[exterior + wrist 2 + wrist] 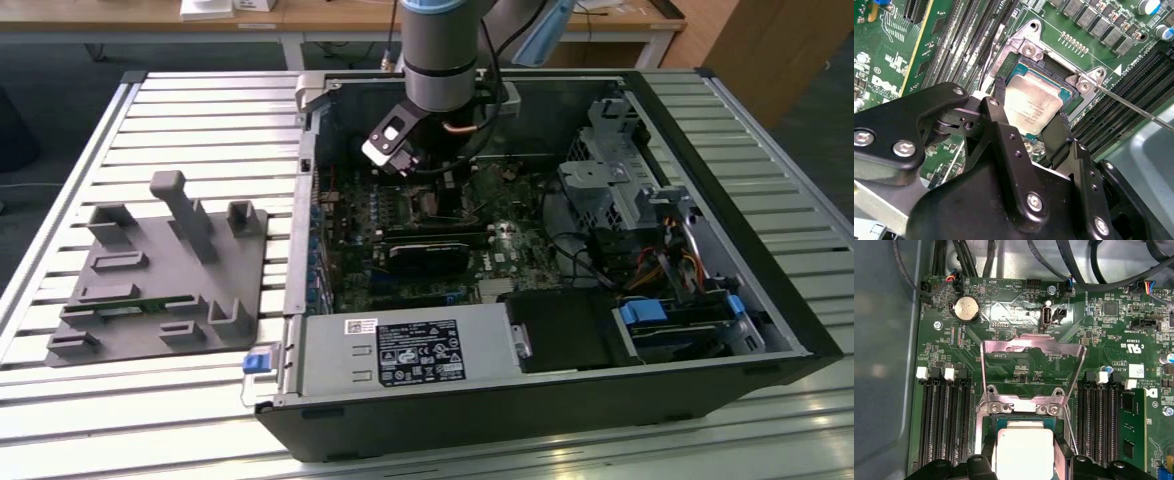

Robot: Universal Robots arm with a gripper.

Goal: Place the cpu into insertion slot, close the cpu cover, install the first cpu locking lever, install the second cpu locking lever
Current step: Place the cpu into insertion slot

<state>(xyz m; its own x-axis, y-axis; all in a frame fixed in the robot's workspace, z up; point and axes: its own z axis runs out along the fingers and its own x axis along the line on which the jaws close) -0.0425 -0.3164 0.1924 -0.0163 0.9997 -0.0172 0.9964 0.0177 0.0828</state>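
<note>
The cpu (1031,107) is a pale silver square sitting in, or just above, the insertion slot (1052,69); I cannot tell if it is fully seated. My gripper (1030,105) is shut on the cpu, with one black finger (999,92) on each of two opposite edges. In the first wrist view the cpu (1024,452) lies between the fingers of the gripper (1024,462), and the cpu cover (1034,342) stands raised open beyond the slot (1019,416). Thin wire locking levers (1126,104) (987,70) stick up on either side. In the exterior view the gripper (434,190) reaches into the case.
The open computer case (747,300) lies on a slatted table, with the power supply (400,352) at its front and a drive cage (614,180) on the exterior view's right. A grey parts fixture (160,270) sits on the exterior view's left. Long memory slots (944,425) flank the socket.
</note>
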